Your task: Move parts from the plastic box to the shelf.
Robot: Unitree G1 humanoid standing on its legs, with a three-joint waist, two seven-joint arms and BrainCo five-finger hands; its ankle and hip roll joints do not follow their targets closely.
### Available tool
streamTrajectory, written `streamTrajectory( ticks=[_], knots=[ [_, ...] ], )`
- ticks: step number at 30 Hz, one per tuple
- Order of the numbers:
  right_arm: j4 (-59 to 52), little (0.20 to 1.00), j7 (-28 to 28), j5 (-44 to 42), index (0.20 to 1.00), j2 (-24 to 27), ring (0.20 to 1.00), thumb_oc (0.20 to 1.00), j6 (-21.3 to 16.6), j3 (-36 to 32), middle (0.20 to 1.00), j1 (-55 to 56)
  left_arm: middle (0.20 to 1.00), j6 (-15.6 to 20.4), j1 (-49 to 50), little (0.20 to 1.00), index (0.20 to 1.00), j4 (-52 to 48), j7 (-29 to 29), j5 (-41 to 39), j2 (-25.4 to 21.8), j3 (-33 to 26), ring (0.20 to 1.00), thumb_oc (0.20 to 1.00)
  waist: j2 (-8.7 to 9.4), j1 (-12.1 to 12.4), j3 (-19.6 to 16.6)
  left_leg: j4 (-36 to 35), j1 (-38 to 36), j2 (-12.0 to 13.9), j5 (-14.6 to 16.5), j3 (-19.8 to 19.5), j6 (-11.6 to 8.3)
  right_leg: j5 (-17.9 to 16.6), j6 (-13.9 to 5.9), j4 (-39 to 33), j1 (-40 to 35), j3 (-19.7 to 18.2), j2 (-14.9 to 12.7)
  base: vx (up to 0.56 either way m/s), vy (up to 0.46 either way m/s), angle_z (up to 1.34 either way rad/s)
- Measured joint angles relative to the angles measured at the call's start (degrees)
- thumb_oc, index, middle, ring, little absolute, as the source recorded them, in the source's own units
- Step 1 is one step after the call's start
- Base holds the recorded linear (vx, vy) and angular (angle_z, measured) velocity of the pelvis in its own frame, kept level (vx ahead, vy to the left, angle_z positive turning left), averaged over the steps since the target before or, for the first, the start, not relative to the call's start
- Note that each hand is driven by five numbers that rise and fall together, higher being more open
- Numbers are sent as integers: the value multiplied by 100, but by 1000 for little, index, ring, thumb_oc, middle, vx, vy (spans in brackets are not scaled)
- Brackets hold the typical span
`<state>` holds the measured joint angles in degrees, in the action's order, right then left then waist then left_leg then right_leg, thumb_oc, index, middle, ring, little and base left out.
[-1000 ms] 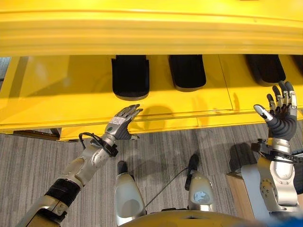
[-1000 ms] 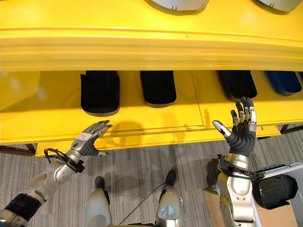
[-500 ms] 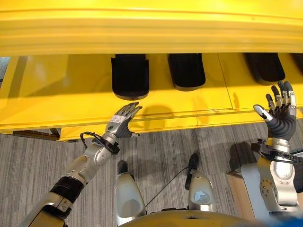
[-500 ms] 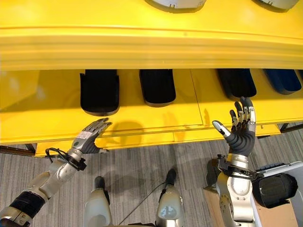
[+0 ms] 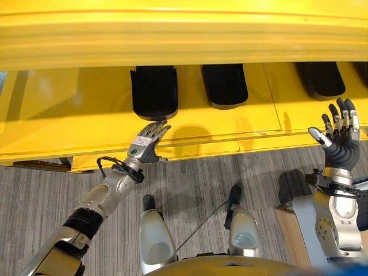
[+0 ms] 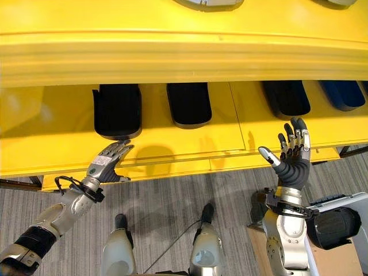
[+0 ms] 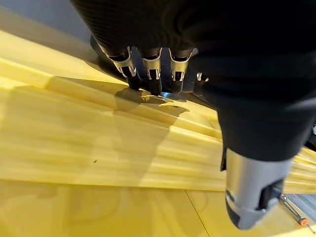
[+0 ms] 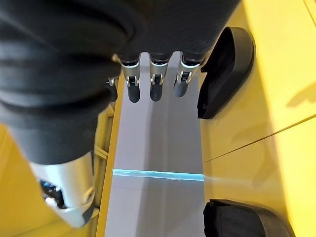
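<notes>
Both hands open and empty: left hand [image 5: 147, 141] touches placed part [image 5: 154, 92] on shelf [image 5: 69, 121]; right hand [image 5: 340, 138] idle. Next: fetch another part.

Logged grey striped carpet [image 5: 195, 172] across the lower part of both eye views. Found a brown cardboard box [image 5: 286, 230] standing on it at lower right, its top mostly covered. Noted a dark bar [image 6: 17, 184] low at far left, just above the carpet. Saw two pale rounded objects [image 6: 204, 3] [image 6: 339, 2] at the top edge, cut off by the frame; could not tell what kind. Recorded a thin light-blue line [image 8: 158, 175] crossing the grey surface behind the shelf. Spotted a slim metal rod with an orange tip [image 7: 295, 217] lying on the carpet.
</notes>
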<state>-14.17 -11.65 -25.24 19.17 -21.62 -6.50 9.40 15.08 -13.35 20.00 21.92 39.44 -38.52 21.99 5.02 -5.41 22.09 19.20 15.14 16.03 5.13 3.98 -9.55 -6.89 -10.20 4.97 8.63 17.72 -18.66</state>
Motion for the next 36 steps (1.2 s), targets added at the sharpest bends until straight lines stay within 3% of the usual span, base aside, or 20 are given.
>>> streamTrajectory(
  ticks=[36],
  knots=[
    [2,1000,13,-59,1000,215,1000,1000,0,64,1000,60,1000,-250,-979,1000,1000,1143,624,1,167,184,1000,1000,84,-120,66,260,197,97,41,163,-4,-98,48,-27,286,-238,61,-3,3,-3]
  ],
)
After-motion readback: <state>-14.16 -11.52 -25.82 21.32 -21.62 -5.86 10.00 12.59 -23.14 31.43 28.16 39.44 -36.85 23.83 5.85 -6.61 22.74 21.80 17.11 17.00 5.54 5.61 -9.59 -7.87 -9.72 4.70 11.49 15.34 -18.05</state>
